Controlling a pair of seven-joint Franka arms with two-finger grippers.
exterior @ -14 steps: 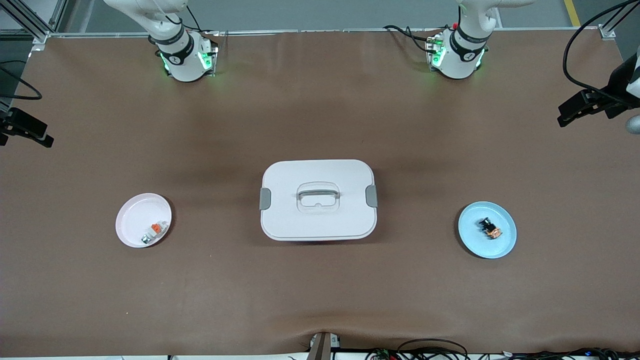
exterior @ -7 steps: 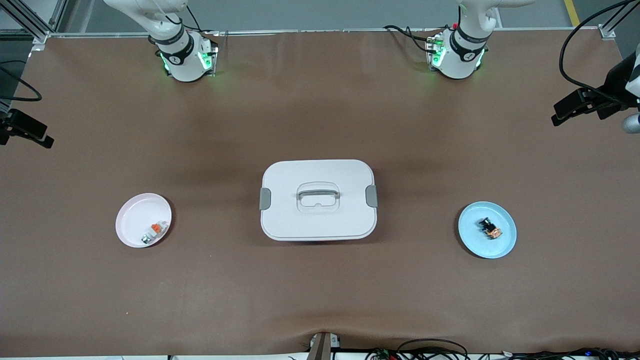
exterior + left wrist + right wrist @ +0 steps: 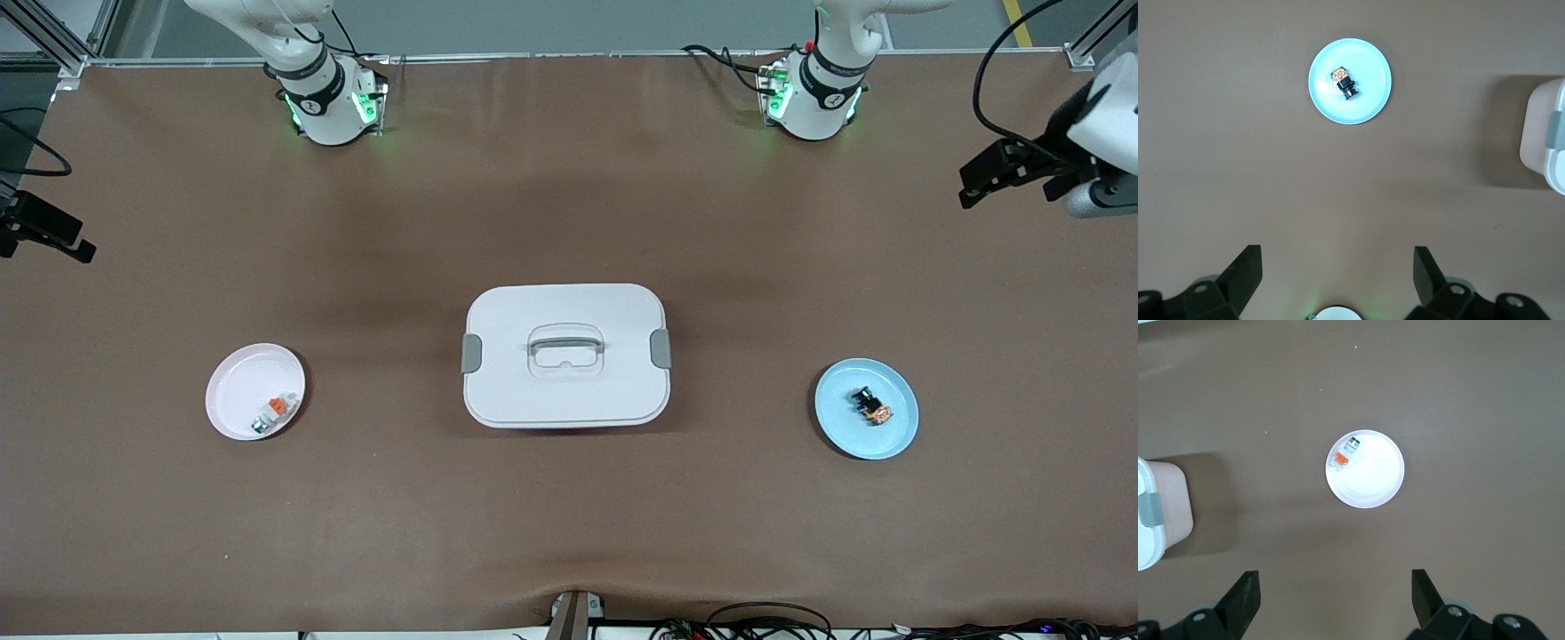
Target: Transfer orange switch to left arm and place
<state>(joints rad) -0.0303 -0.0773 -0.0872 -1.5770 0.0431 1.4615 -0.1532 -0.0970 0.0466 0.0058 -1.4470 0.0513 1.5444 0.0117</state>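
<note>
Switch (image 3: pixel 870 407) on plate (image 3: pixel 894 436) (untouched).

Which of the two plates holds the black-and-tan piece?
The light blue plate toward the left arm's end holds the black-and-tan piece; the pink plate holds the orange switch.

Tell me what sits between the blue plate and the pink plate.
The box, lid shut, stands between the blue plate holding the black-and-tan piece and the pink plate; the front view shows it.

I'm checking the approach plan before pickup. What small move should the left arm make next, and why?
Probably bring the left gripper, open and high over bare table, toward the right arm for a handover: the orange switch lies untouched on the pink plate, on that arm's side.
</note>
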